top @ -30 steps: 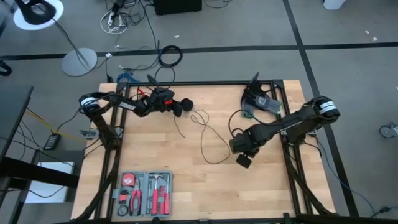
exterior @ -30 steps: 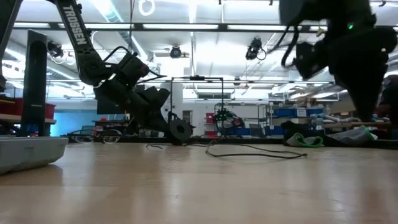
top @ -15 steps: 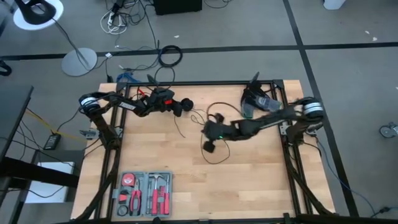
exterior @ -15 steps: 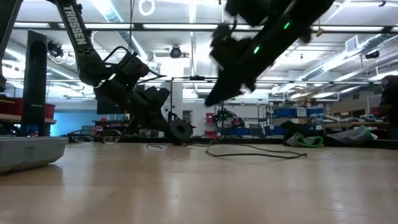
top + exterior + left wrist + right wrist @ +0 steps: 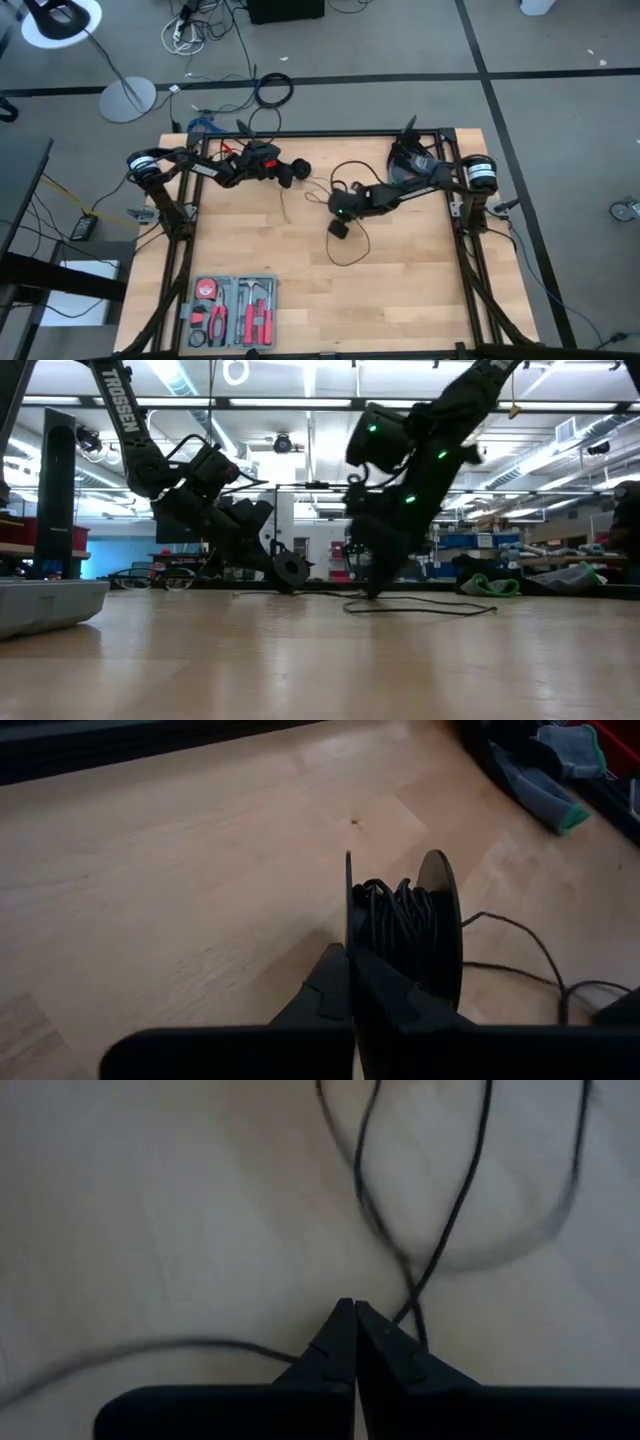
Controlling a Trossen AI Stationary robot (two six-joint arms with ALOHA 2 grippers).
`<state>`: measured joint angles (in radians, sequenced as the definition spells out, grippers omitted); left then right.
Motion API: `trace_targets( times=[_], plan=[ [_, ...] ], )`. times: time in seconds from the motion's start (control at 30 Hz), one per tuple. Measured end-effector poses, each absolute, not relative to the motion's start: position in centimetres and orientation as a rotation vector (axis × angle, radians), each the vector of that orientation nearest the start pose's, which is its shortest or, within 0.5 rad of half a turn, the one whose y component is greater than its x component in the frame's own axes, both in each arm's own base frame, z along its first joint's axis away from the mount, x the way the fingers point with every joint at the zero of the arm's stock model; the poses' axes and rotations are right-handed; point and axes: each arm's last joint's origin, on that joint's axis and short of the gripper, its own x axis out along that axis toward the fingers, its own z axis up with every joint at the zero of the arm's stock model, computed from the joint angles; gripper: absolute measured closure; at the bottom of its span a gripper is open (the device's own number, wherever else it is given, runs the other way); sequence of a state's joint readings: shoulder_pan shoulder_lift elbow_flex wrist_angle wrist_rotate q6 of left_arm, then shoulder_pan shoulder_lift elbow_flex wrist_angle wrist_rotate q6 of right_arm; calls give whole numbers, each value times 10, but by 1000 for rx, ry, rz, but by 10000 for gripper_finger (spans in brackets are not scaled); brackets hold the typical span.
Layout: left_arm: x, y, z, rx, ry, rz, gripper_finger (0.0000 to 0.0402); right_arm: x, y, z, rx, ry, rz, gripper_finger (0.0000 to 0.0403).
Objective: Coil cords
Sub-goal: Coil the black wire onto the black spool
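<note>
A thin black cord [image 5: 345, 258] lies in loose loops on the wooden table's middle and runs toward a black puck [image 5: 297, 170], a small spool of two discs with cord wound between them [image 5: 405, 925]. My left gripper [image 5: 284, 172] is shut on this puck at the far left. My right gripper [image 5: 338, 229] is shut and points steeply down at the middle of the table. Its tips [image 5: 355, 1320] stand right beside two crossing cord strands [image 5: 405, 1285]. In the low view, the right gripper [image 5: 372, 592] hangs just above the cord [image 5: 430, 610]. My left gripper pinches the rim of the puck's nearer disc [image 5: 349, 920] between its two fingers. The fingers slant down from the table's left. The puck stands on edge with its axis level, low over the table; whether it rests on the wood I cannot tell. My right gripper's shut fingertips sit next to a cord strand [image 5: 418, 1325]; whether they touch it I cannot tell.
An open grey tool case [image 5: 232, 312] with red-handled tools lies at the near left. A dark bundle with a green-edged cloth [image 5: 412, 163] sits at the far right. Black frame rails [image 5: 465, 260] run along the table's sides. Bare wood shows at the near right.
My right gripper has swung from the right side toward the table's left and come down. It still points steeply down, now over the cord loops, staying shut. The cord on the table has shifted a little, and my left gripper with the puck has kept still.
</note>
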<state>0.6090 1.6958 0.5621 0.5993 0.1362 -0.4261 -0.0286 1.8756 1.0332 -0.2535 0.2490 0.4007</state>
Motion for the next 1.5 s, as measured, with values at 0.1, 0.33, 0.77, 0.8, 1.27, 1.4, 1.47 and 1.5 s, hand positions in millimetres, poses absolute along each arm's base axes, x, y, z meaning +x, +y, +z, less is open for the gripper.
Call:
trace_targets(
  times=[0.1, 0.33, 0.77, 0.8, 1.27, 1.4, 1.47, 1.5],
  plan=[
    [243, 165, 120, -605, 398, 566, 401, 336, -1, 134, 242, 1133, -440, 403],
    [242, 166, 119, -609, 404, 572, 401, 292, 48, 150, 324, 1445, -405, 403],
    [242, 166, 119, -620, 405, 576, 401, 221, 129, 194, 472, 1554, -523, 403],
    [242, 166, 119, -620, 405, 576, 401, 217, 129, 201, 473, 1477, -559, 403],
    [251, 157, 124, -628, 359, 472, 401, 259, 55, 225, 240, 636, -1034, 395],
    [252, 157, 125, -623, 349, 467, 401, 297, 25, 201, 182, 711, -997, 380],
    [252, 157, 125, -622, 350, 468, 401, 319, 11, 189, 176, 770, -853, 371],
    [252, 156, 125, -620, 352, 466, 401, 329, 3, 184, 181, 789, -758, 368]
  ],
)
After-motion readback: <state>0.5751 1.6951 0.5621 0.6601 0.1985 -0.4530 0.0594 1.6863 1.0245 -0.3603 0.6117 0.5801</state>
